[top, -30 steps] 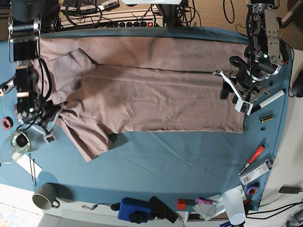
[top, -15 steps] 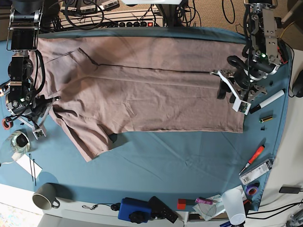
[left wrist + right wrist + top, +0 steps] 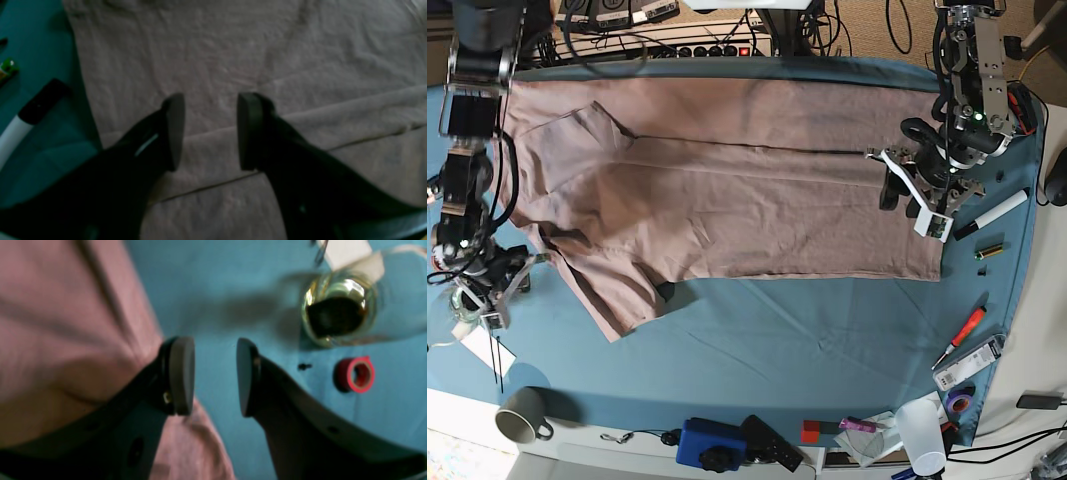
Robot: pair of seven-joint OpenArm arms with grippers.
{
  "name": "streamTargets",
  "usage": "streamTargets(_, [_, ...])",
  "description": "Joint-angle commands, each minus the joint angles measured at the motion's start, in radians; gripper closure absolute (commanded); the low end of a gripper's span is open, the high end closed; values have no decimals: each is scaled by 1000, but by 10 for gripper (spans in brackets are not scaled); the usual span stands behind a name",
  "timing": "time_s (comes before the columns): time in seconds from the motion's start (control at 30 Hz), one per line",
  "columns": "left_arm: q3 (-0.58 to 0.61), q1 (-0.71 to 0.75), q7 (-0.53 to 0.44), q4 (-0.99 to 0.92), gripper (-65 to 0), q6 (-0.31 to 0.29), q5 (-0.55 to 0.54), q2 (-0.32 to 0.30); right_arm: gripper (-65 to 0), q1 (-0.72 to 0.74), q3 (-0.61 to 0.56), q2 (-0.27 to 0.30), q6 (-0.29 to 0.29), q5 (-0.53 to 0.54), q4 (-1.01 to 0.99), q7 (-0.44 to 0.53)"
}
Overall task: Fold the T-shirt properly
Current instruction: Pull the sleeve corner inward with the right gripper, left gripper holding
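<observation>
Backing off toward the near table edge, the right gripper has let go: its fingers are spread, with only blue cloth between them and the T-shirt sleeve beside the left pad. That sleeve fold looks unfinished. The left gripper, also spread, is holding still over the hem fold. A glass jar and red tape roll crowd the right pad's outer side.

glass jar and red tape roll beside right claw
</observation>
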Motion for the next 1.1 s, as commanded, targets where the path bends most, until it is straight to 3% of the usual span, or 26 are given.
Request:
streamTargets(0.0, [-3,-7,-24,16,-262,0,-10,-6,-215,50,6,5,25,2,-36,19])
streamTargets(0.17, [-3,-7,-24,16,-262,0,-10,-6,-215,155,6,-60,128,1,-261,29])
streamTargets(0.3, [-3,-7,-24,16,-262,0,-10,-6,-215,175,6,-99,127,-3,-354,42])
streamTargets(0.5, [-3,-7,-24,16,-262,0,-10,-6,-214,151,6,-111,128,7,-365,-3])
streamTargets(0.53, [-3,-7,-24,16,-262,0,-10,-6,-198,150,6,-111,128,15,-365,-29])
streamTargets(0.63, [-3,-7,-25,16,-262,0,-10,-6,-24,151,6,-110,120,49,-365,-151])
streamTargets(0.67, [-3,-7,-25,16,-262,0,-10,-6,0,150,6,-110,120,55,-365,-178])
streamTargets(0.9, [-3,-7,-25,16,-262,0,-10,-6,0,140,6,-109,119,68,-362,-195])
streamTargets(1.07, [-3,-7,-25,16,-262,0,-10,-5,0,101,7,-101,154,224,-286,-248])
